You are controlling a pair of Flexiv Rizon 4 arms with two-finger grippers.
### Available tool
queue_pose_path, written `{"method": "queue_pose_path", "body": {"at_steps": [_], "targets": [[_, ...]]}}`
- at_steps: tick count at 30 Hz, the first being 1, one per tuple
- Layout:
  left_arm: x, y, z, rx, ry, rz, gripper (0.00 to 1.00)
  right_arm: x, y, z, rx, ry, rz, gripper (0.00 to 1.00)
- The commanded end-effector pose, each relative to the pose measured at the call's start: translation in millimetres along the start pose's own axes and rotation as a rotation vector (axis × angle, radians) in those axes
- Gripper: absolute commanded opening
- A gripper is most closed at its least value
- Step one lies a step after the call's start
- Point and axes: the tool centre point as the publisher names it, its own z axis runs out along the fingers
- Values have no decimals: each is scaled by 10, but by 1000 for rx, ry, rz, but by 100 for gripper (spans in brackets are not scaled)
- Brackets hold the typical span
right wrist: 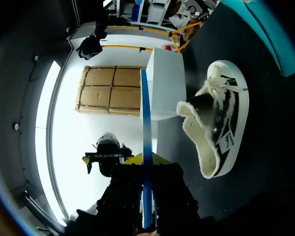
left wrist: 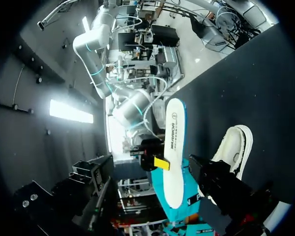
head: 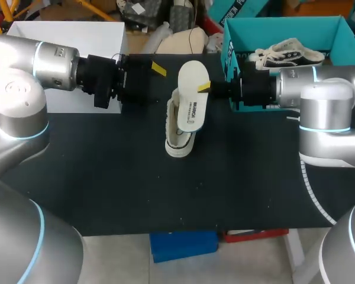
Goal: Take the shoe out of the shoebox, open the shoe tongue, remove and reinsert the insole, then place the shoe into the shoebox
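Fingers of the right gripper point(head: 205, 87) pinched the insole point(head: 193, 97) mid-length above the shoe point(head: 178, 141) on the table, their long axes parallel. Left wrist: the left gripper point(left wrist: 152, 169) was spread wide, with the insole just ahead. Right wrist: the shoe lay beside the edge-on insole.

Black table point(head: 136, 189). Black-and-white fleece-lined shoe point(head: 178, 139) rests near the middle, well apart from both boxes. Teal shoebox point(head: 337, 32) sits at the far right corner. White box point(head: 77, 35) sits at the far left edge. The wrist views show the same dark surface under the shoe.
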Motion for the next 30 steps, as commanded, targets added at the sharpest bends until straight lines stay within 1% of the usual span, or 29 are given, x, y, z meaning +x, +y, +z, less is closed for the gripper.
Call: {"method": "queue_pose_path", "body": {"at_steps": [1,11,13,18,21,25,30], "targets": [[0,-52,6,-101,1,2,100,0,-9,10,-4,-1,0,0],[0,-52,6,-101,1,2,100,0,-9,10,-4,-1,0,0],[0,-46,3,-104,17,30,100,0,-9,10,-4,-1,0,0],[55,-14,-8,-127,-22,46,100,0,-9,10,-4,-1,0,0],[82,-8,-2,-125,-89,25,100,0,-9,10,-4,-1,0,0],[154,-19,58,-130,-97,29,100,0,-9,10,-4,-1,0,0],[271,-16,183,-173,-72,41,100,0,-9,10,-4,-1,0,0]]}}
